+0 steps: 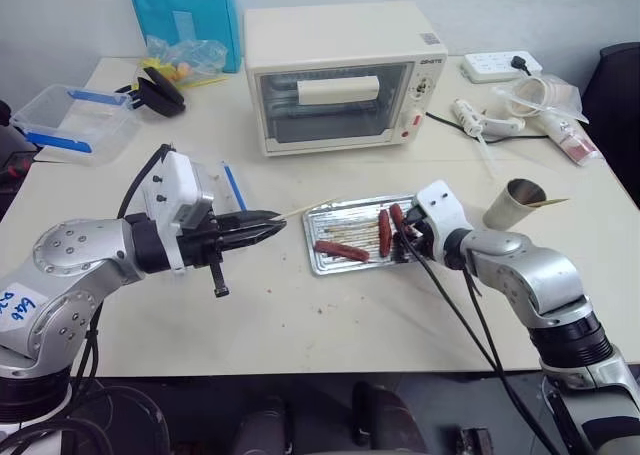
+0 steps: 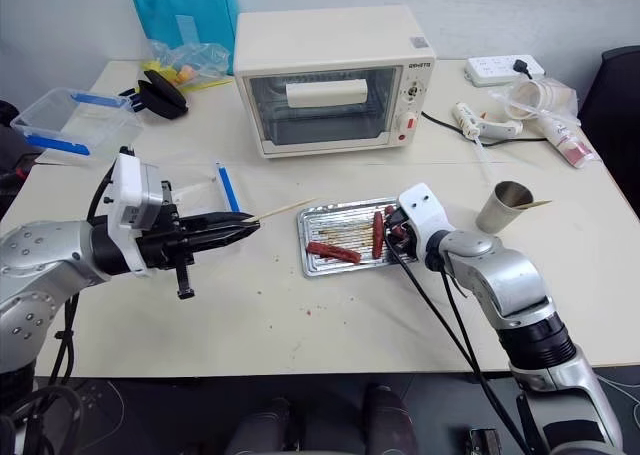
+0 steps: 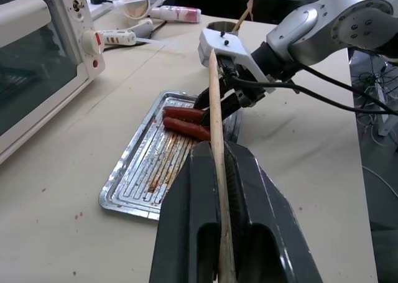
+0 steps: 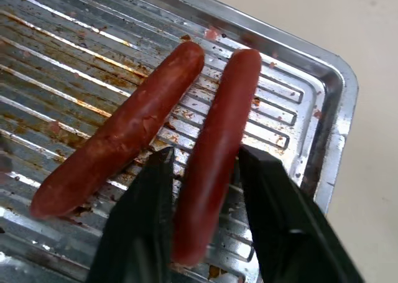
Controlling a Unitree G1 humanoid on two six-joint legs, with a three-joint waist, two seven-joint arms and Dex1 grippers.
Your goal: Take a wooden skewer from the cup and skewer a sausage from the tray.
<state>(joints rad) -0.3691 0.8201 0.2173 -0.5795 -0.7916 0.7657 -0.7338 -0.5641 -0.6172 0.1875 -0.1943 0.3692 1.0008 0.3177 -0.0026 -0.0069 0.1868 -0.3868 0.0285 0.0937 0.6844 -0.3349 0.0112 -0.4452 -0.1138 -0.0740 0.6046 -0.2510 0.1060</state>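
Note:
My left gripper is shut on a wooden skewer, held level with its tip aimed at the tray; the stick runs out between the fingers. The silver tray holds three reddish-brown sausages. One lies alone at the left. My right gripper reaches down into the tray's right end, its black fingers open on both sides of a sausage that lies on the ribbed bottom. A second sausage lies right beside it. The metal cup stands right of the tray with another skewer in it.
A white oven stands behind the tray. A clear plastic box with blue clips sits at the far left, a blue bag behind it. A power strip and plastic bags lie back right. My right arm's cable trails over the table's front.

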